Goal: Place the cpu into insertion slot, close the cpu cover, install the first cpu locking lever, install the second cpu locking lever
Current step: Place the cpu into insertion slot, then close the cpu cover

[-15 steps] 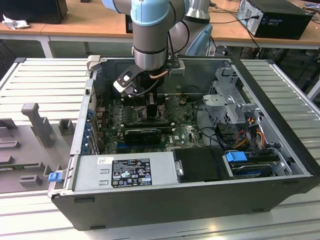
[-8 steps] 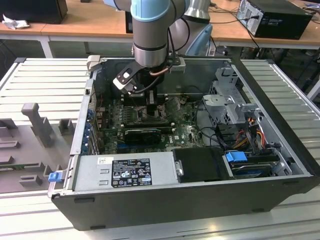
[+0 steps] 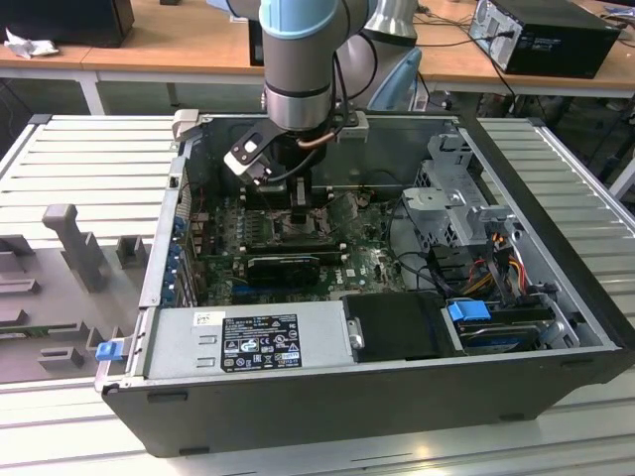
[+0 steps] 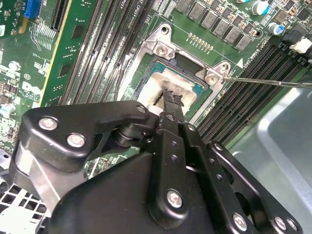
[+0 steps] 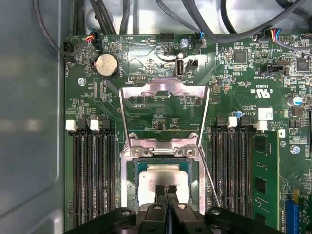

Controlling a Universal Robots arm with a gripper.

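The cpu (image 5: 163,176), a pale metallic square, lies flat in the insertion slot (image 5: 131,183) on the green board; it also shows in the second wrist view (image 4: 158,85). My gripper (image 5: 165,189) hangs right over the chip's middle, its two black fingertips (image 5: 158,190) pressed together with nothing between them, at or just above the chip's face. The cpu cover (image 5: 163,90), a silver frame, is swung open and lies back beyond the hinge bracket (image 5: 163,144). A thin wire locking lever (image 5: 210,183) stands free beside the slot. In the exterior view the gripper (image 3: 302,210) reaches down into the open computer case.
Black memory slots (image 5: 92,170) flank the socket on both sides, and a green memory card (image 5: 265,180) stands in one. Cables (image 5: 146,14) run past the board's far edge. The power supply (image 3: 253,342) and drive cage (image 3: 456,198) stand inside the case walls (image 3: 164,248).
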